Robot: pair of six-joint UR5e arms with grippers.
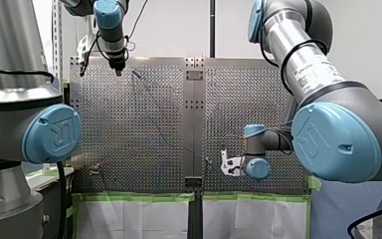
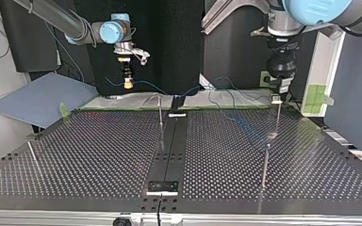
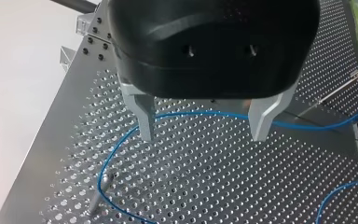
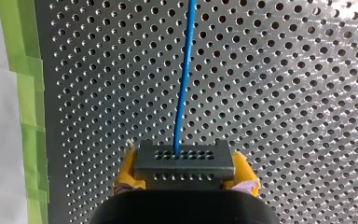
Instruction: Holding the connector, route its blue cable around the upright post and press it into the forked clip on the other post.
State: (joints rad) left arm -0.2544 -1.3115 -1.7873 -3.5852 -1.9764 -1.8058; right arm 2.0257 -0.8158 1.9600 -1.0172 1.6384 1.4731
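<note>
In the right wrist view my right gripper (image 4: 185,176) has its yellow pads (image 4: 125,171) shut on a dark grey connector (image 4: 184,159). The blue cable (image 4: 182,93) leaves the connector and runs ahead over the perforated plate. In the top view that gripper (image 2: 128,84) hangs above the table's far edge at the left. My left gripper (image 3: 203,135), black with metal fingers (image 3: 145,119), stands open; the cable (image 3: 200,113) crosses beneath the gap and curves past a thin upright post (image 3: 101,189). Beside the gripper leans a second thin post (image 3: 349,81); its tip is too small to make out.
Several thin posts stand on the plate, such as one near the middle strip (image 2: 160,115) and one at the top view's right (image 2: 265,165). Green tape (image 4: 25,116) lines the plate's edge. A grey sheet (image 2: 37,101) lies beyond the top view's left corner.
</note>
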